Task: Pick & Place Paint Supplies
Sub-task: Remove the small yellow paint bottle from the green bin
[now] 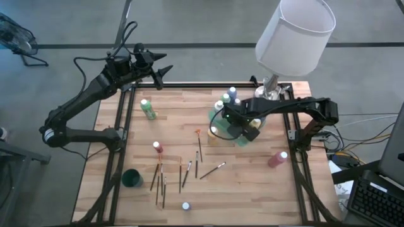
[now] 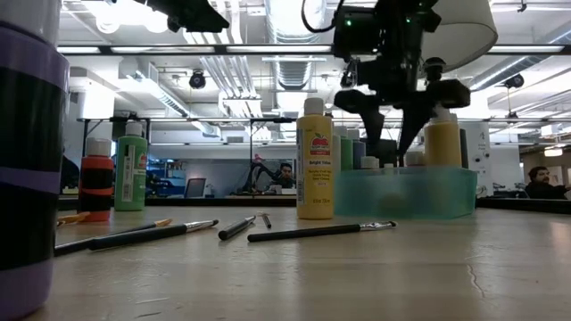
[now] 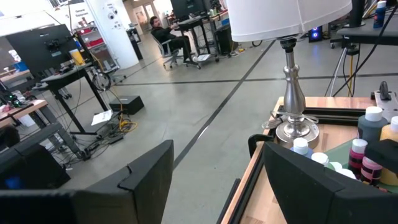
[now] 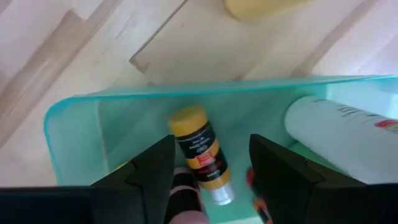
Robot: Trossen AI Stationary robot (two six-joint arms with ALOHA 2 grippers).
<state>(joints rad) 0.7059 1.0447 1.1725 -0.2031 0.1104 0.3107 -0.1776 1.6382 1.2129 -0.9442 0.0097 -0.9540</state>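
Note:
My right gripper point(image 1: 235, 129) point(image 4: 211, 168) hangs open over the near end of the translucent green tray point(image 1: 243, 140). A small yellow paint bottle point(image 4: 199, 155) lies in the tray between its fingers, apart from both. Beside it stands a white bottle point(image 4: 348, 137), and more bottles point(image 1: 226, 99) stand at the tray's far end. A larger yellow bottle point(image 2: 315, 160) stands on the table just left of the tray. Green point(image 1: 148, 108) and red point(image 1: 157, 147) bottles stand on the table's left half. A pink one point(image 1: 276, 159) stands at the right. Several brushes point(image 1: 186, 173) lie near the front. My left gripper point(image 1: 161, 70) waits open beyond the far left corner.
A dark green cup point(image 1: 131, 178) stands near the front left, and a white-capped bottle point(image 1: 186, 205) stands at the near edge. A lamp with a white shade point(image 1: 293, 31) rises at the far right, just behind the tray. Bare wood lies between the tray and the pink bottle.

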